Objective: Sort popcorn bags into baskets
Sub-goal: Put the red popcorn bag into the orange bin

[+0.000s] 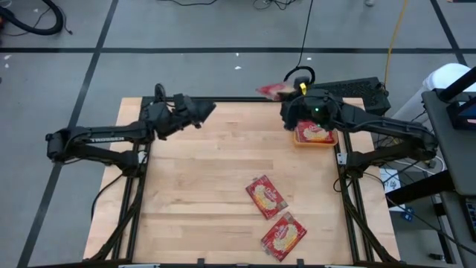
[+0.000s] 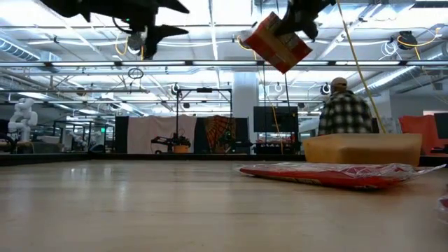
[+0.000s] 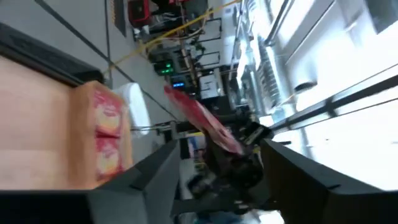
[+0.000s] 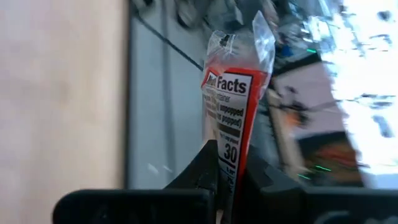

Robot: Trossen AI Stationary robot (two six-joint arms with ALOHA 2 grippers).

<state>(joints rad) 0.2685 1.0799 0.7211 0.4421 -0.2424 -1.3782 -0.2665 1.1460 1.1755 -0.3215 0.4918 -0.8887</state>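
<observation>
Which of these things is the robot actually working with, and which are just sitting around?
Job:
- bag held by the right end effector
- two bags on the table
- basket with a bag in it
- left end effector, waiting open

Lying about:
- cables on the floor
- person beyond the table

Two flat red popcorn packets loose on the wooden worktop, one beside another, one red packet held aloft, one shallow translucent orange plastic basket, two dark arms, one person in a plaid shirt
</observation>
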